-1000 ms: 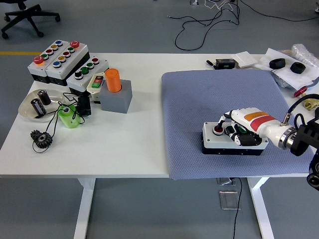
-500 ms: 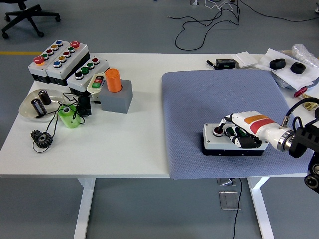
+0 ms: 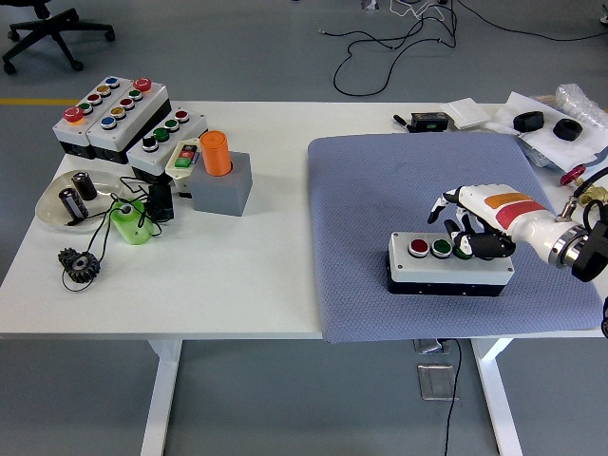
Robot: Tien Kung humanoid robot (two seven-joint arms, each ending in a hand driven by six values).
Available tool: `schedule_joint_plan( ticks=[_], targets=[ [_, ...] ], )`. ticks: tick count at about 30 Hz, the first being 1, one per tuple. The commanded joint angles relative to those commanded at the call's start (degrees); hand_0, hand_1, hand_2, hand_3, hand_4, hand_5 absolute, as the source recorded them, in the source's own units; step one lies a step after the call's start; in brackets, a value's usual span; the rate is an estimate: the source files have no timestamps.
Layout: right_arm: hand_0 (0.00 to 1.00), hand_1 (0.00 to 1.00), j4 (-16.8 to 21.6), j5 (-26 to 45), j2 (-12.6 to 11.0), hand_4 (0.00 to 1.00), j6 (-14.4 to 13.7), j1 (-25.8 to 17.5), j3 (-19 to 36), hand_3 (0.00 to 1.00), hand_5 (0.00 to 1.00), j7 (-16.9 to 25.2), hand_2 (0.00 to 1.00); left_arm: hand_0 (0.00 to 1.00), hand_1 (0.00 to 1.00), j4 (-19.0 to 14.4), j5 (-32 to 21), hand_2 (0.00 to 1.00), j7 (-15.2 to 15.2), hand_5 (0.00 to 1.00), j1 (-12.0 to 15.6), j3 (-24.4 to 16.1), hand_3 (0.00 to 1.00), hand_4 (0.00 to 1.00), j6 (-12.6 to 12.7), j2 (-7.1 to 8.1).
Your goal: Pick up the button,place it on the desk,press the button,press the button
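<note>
A white button box with a black base point(image 3: 446, 271) lies on the grey-blue mat point(image 3: 399, 180), at its front middle. Its top shows a red button point(image 3: 419, 248) and a green button point(image 3: 441, 249). My right hand point(image 3: 463, 231), white with an orange stripe, comes in from the right and hovers over the box's right end. Its fingers point(image 3: 448, 205) are spread and a little bent, and their tips are over the box's right part, where a third button is partly hidden. The hand holds nothing. My left arm is out of view.
At the table's back left stand several button boxes point(image 3: 114, 114), a grey block with an orange cylinder point(image 3: 217, 152), a bowl of parts point(image 3: 66, 201), a green piece point(image 3: 128, 223) and a black gear point(image 3: 79, 263). Black parts and papers point(image 3: 541, 122) lie at the back right.
My right hand has drawn back to the right and risen off the box's top. The green button, covered before, now shows. The box has stayed in place.
</note>
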Motion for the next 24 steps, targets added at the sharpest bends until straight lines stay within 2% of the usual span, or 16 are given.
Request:
schedule_joint_plan(
  ticks=[5, 10, 11, 12, 14, 16, 17, 22, 23, 24],
  targets=[
    [0.196, 0.002, -1.40, 1.47, -0.48, 0.342, -0.16, -1.52, 4.25, 0.586, 0.002, 0.09, 0.097, 0.601, 0.515, -0.01, -0.06, 0.487, 0.02, 0.973, 0.16, 0.24, 0.442, 0.281, 0.00, -0.02],
    [0.196, 0.002, -3.70, 6.66, -0.57, 0.342, -0.48, -3.04, 9.01, 0.586, 0.002, -0.47, 0.097, 0.601, 0.515, -0.02, -0.02, 0.487, 0.05, 0.973, 0.19, 0.32, 0.442, 0.281, -0.02, -0.04],
    [0.303, 0.002, -4.12, 7.60, -0.63, 0.604, -0.40, -3.38, 9.86, 0.696, 0.002, -0.94, 0.153, 0.601, 0.515, -0.04, 0.03, 0.487, 0.05, 0.973, 0.19, 0.28, 0.442, 0.279, -0.04, -0.03],
    [0.303, 0.002, -4.75, 9.59, -0.72, 0.604, -0.27, -3.87, 11.43, 0.696, 0.002, -1.81, 0.153, 0.601, 0.515, -0.07, 0.10, 0.487, 0.04, 0.973, 0.19, 0.21, 0.442, 0.279, -0.07, -0.01],
    [0.303, 0.002, -5.87, 13.50, -0.83, 0.604, 1.75, -4.74, 14.69, 0.696, 0.002, -3.37, 0.153, 0.601, 0.515, -0.10, 0.23, 0.487, 0.03, 0.973, 0.11, 0.10, 0.442, 0.279, -0.09, 0.00],
    [0.303, 0.002, -6.90, 17.32, -0.92, 0.604, 1.87, -5.24, 16.64, 0.696, 0.002, -3.51, 0.153, 0.601, 0.515, -0.11, 0.23, 0.487, 0.03, 0.973, 0.03, 0.04, 0.442, 0.279, -0.08, 0.00],
    [0.430, 0.408, -7.98, 19.63, -0.90, 0.709, 0.42, -5.50, 17.80, 0.917, 0.111, -3.06, 0.509, 0.602, 0.518, -0.12, 0.32, 0.487, 0.02, 0.973, -0.03, -0.07, 0.443, 0.280, -0.09, 0.02],
    [0.430, 0.408, -10.27, 29.03, -1.06, 0.709, -1.99, -6.18, 20.07, 0.917, 0.111, -2.57, 0.509, 0.602, 0.518, -0.10, 0.35, 0.487, 0.03, 0.973, -0.20, -0.20, 0.443, 0.280, -0.09, 0.01],
    [0.485, 0.503, -10.53, 30.26, -1.12, 0.777, -2.18, -6.34, 20.39, 0.952, 0.153, -2.54, 0.623, 0.602, 0.518, -0.11, 0.38, 0.487, 0.04, 0.972, -0.22, -0.21, 0.444, 0.279, -0.10, 0.01],
    [0.485, 0.503, -10.71, 31.14, -1.17, 0.777, -2.33, -6.46, 20.64, 0.952, 0.153, -2.52, 0.623, 0.602, 0.518, -0.11, 0.39, 0.487, 0.04, 0.972, -0.23, -0.22, 0.444, 0.279, -0.11, 0.01]
  ],
)
